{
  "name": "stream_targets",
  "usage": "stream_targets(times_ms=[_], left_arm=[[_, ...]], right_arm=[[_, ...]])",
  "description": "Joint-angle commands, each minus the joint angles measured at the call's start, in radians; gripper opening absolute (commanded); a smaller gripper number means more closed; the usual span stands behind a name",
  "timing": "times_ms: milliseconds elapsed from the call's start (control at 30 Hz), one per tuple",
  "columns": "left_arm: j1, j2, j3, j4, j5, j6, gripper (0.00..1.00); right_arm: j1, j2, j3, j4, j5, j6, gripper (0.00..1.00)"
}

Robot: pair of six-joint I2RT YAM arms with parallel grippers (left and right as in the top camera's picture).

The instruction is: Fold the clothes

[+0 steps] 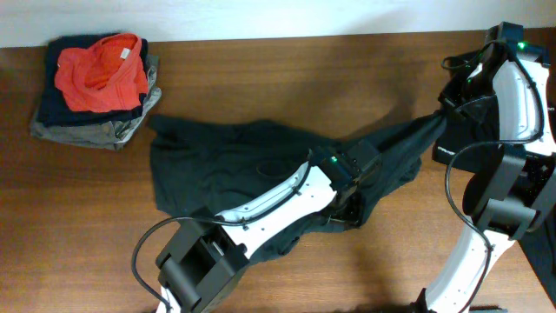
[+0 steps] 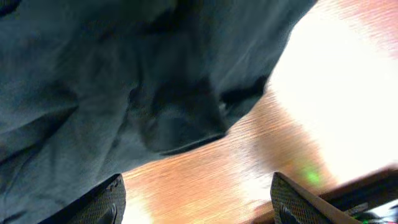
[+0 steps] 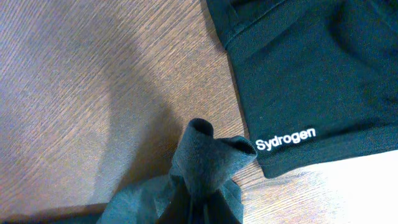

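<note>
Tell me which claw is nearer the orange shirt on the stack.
Left. The left claw is mid-table at the black shirt's edge, right of the orange shirt; the right claw is at the far right end, farther away.

The left arm hides part of the spread shirt; the logo shirt runs off view.

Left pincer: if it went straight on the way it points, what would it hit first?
Likely the rumpled black fabric shirt, whose hem lies just ahead of the open left pincer. Depth is unclear, so the brown wooden table may come first.
</note>
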Motion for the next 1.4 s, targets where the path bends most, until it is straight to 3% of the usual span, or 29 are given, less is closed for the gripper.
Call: stream_targets(times_ms=[0,167,633,900,1367], left_arm=[[0.003,0.012,0.016,0.045,0.000,-0.032,0.70],[0.003,0.016,0.016,0.057,-0.056,-0.023,0.63],[0.003,0.105,0.016,0.065,-0.078,0.014,0.61],[0.003,0.105,0.024,0.064,-0.086,0.030,0.52],[0.001,0.106,0.160,-0.053,-0.146,0.052,0.54]], right_arm=[[-0.001,-0.043,0.017,-0.001,0.017,-0.011,0.04],[-0.001,-0.043,0.017,-0.002,0.017,-0.011,0.04],[-0.001,-0.043,0.017,0.000,0.020,-0.011,0.04],[-0.001,-0.043,0.017,-0.001,0.024,-0.011,0.04],[-0.001,-0.043,0.017,-0.005,0.024,-0.018,0.04]])
